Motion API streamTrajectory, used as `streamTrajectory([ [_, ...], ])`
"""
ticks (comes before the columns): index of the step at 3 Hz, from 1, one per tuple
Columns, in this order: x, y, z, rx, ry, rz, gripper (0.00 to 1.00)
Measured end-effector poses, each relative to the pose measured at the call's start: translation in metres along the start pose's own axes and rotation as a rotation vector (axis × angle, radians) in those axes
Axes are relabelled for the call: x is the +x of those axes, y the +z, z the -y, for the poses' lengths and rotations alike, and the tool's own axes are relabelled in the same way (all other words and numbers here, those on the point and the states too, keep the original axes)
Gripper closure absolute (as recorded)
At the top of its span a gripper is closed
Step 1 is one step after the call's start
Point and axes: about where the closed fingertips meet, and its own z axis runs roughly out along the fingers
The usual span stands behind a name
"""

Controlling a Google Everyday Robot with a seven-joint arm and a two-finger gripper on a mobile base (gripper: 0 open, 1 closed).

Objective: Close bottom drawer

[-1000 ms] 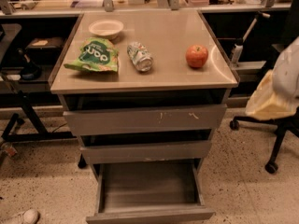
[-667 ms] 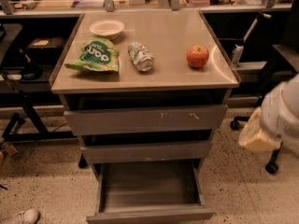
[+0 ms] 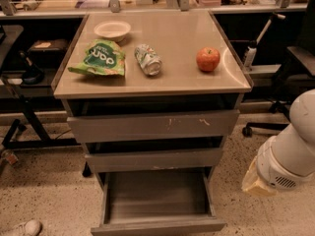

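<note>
The bottom drawer (image 3: 157, 225) of the grey metal cabinet (image 3: 152, 127) is pulled out towards me, and its shallow tray is empty. The middle drawer (image 3: 155, 159) and the top drawer (image 3: 152, 126) each stand out a little from the cabinet. My white arm (image 3: 288, 154) shows, low at the right of the cabinet beside the open drawer and apart from it. My gripper is in view, at the end of the arm.
On the cabinet top lie a white bowl (image 3: 112, 30), a green chip bag (image 3: 100, 58), a tipped can (image 3: 147, 59) and a red apple (image 3: 208, 59). An office chair base (image 3: 268, 127) stands at the right and a table leg (image 3: 29, 124) at the left.
My arm has dropped from beside the cabinet top to low at the right, level with the lower drawers. The drawers have not moved.
</note>
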Motion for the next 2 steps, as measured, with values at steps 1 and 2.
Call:
streamTrajectory([
  [1, 0.0, 0.0, 0.0, 0.0, 0.0, 0.0, 1.0],
  [2, 0.0, 0.025, -0.005, -0.029, -0.003, -0.035, 1.0],
])
